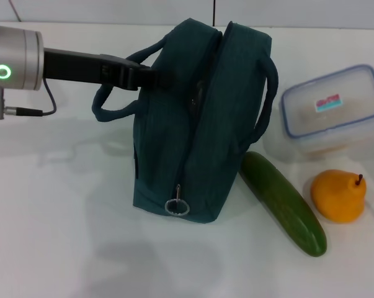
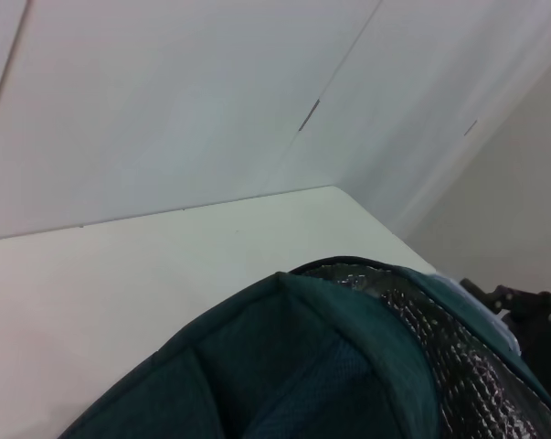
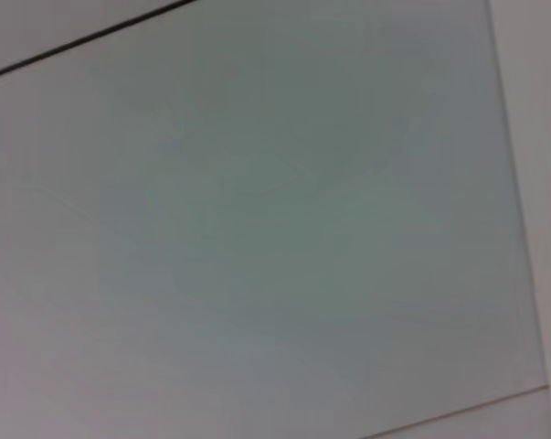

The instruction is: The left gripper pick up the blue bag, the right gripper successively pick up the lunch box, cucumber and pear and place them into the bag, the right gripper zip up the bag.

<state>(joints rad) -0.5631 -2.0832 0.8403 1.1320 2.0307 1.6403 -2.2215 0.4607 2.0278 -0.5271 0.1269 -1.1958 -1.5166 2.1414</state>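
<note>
You have one blue bag (image 1: pixel 199 118), one cucumber (image 1: pixel 283 202) and one pear (image 1: pixel 340 195) on the table (image 1: pixel 56 230), and one lunch box held up in your right gripper. Your left gripper (image 1: pixel 151 76) reaches level from the left to the bag's upper side; its fingers are hidden, so their state can't be told. The right gripper is at the right edge of the left wrist view.

Matt fabric blue bag (image 1: pixel 199 118), crinkled foil lining (image 2: pixel 449 357)
</note>
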